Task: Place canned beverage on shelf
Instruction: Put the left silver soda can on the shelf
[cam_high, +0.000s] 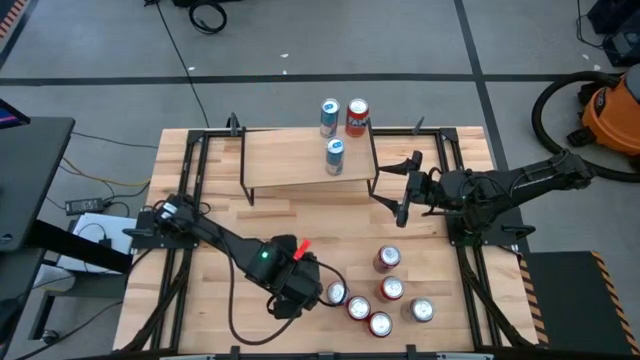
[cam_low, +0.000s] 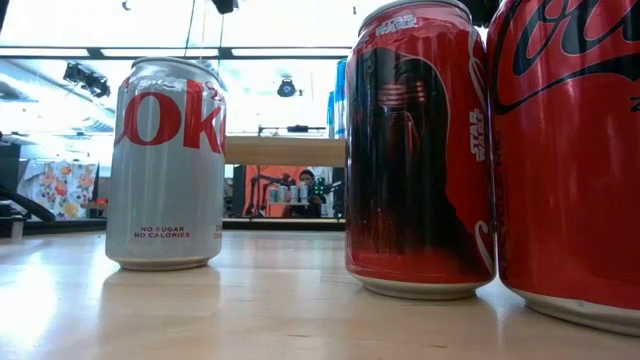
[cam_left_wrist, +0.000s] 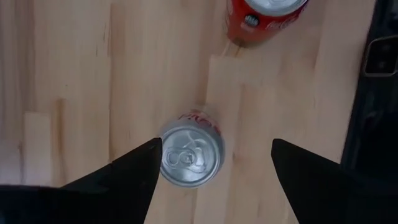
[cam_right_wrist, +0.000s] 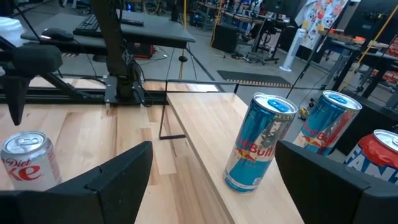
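The left gripper (cam_high: 322, 293) hangs open above an upright silver can (cam_left_wrist: 191, 157) on the table (cam_high: 300, 215), top up, while the open right gripper (cam_high: 392, 192) waits beside the shelf (cam_high: 290, 158).

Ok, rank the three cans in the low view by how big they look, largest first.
1. Cropped red Coca-Cola can at the right edge: largest, though only partly in frame.
2. Red Star Wars can.
3. Silver Diet Coke can: smallest.
The order probably reflects nearness to the camera, not true size.
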